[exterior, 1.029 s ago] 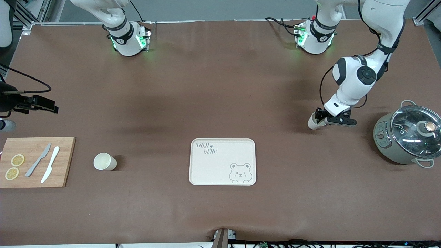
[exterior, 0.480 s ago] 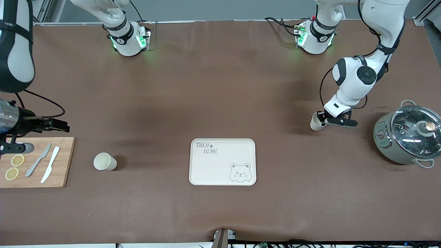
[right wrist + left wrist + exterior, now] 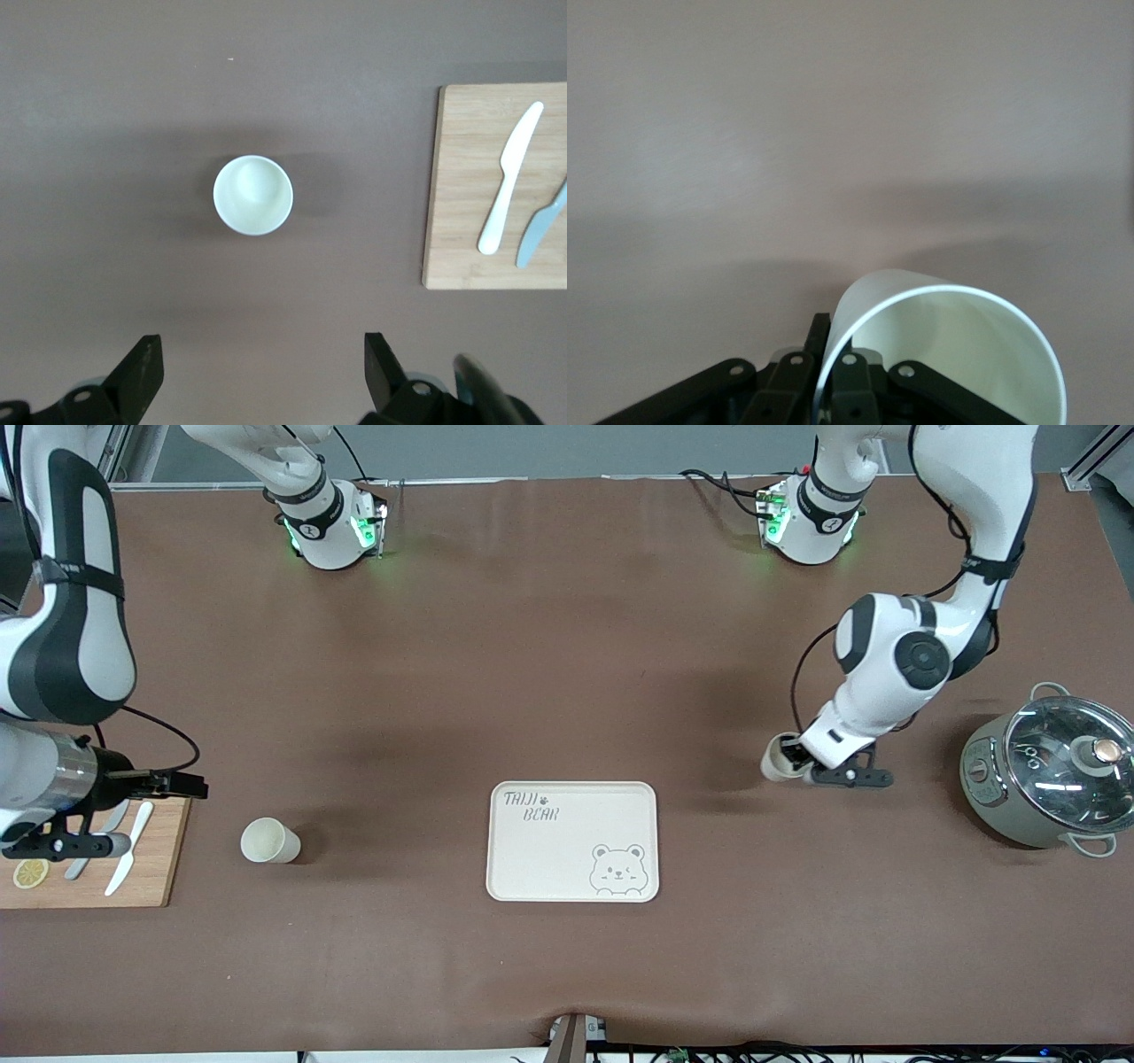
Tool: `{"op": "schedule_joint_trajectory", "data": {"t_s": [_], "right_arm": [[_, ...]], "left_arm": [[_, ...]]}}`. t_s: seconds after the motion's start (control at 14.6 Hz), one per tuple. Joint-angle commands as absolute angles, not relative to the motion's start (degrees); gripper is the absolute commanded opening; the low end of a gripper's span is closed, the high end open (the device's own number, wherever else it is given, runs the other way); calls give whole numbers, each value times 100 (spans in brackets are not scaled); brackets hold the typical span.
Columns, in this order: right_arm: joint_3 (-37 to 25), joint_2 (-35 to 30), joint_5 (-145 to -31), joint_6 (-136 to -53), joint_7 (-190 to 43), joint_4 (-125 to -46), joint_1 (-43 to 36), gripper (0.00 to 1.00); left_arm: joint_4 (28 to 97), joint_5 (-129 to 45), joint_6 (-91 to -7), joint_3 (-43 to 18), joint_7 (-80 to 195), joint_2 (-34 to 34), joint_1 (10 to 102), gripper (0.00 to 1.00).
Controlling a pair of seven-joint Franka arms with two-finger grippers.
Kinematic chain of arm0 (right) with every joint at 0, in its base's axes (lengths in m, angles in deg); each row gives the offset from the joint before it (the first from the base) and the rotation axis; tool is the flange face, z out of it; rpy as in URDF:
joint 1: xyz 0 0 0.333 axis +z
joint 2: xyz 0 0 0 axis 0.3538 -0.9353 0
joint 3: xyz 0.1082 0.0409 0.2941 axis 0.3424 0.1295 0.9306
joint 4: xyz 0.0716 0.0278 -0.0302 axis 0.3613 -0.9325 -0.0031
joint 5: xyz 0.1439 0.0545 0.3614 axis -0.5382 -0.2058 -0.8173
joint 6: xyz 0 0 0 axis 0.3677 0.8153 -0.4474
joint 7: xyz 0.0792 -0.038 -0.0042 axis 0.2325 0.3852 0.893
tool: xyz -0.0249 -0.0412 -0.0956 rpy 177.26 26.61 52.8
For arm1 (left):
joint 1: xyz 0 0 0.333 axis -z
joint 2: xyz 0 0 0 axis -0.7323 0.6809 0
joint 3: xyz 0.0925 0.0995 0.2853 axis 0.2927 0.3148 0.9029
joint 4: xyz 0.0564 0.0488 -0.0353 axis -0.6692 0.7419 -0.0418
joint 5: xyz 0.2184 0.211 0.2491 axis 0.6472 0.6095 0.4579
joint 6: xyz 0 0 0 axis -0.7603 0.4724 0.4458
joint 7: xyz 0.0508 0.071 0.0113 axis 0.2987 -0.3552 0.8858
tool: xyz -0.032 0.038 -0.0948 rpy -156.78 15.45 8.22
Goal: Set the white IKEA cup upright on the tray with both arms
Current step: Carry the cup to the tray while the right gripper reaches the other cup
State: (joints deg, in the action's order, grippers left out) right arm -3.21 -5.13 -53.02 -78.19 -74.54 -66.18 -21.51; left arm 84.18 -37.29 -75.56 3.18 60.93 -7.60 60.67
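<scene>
The tray [image 3: 572,841] sits near the middle of the tabletop [image 3: 567,646], toward its front edge, with bare top all around it. A cup [image 3: 268,841] stands between it and the wooden board [image 3: 155,868] at the right arm's end. A big pot [image 3: 1048,777] blocks the left arm's end. The wide part by the arm bases is bare.

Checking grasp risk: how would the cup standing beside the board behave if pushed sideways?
The cup looks thin-walled and empty, so probably light and apt to slide on the table. It is taller than wide and may tip. Tipped, its round body would probably roll.
</scene>
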Motion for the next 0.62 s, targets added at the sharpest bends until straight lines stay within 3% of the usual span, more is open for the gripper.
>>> {"op": "schedule_joint_trajectory", "data": {"t_s": [0.0, 0.21, 0.55], "right_arm": [[-295, -525, -5397, -8394, -7169, -7055, -2222, 100], [-286, -577, -5406, -8932, -6852, -7452, -2301, 100], [-286, -902, -5406, -9222, -6825, -7462, -2353, 100]], "left_arm": [[7244, -3622, -7171, 338, 7117, 98, 6579, 0], [6487, -3605, -6969, 364, 7962, 581, 7027, 0], [5599, -3270, -6653, 355, 8956, 1118, 7424, 0]]}}
